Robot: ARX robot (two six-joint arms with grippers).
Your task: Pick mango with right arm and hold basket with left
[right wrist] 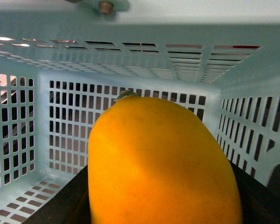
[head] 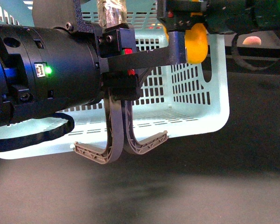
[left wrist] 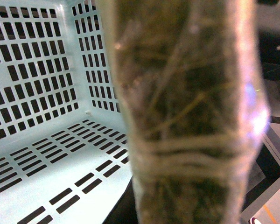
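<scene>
Closest to my front cam is the left arm [head: 42, 74], green light on. The left gripper [head: 121, 142] hangs under it: two curved ribbed fingers, together at the roots, tips curling apart. It's holding a taped handle. The left wrist cam is just one blurry taped handle [left wrist: 186, 112] right up against the lens.

Behind that is one aqua basket [head: 214, 107], slotted all over, with the dark surface [head: 200, 186] below. Inside it there's one mango [right wrist: 163, 163] [head: 185, 46]: smooth, yellow-orange, with a little stem nub. It's between the fingers of the right gripper, clear of the walls. Way at the back there's one peach [head: 252, 40].
</scene>
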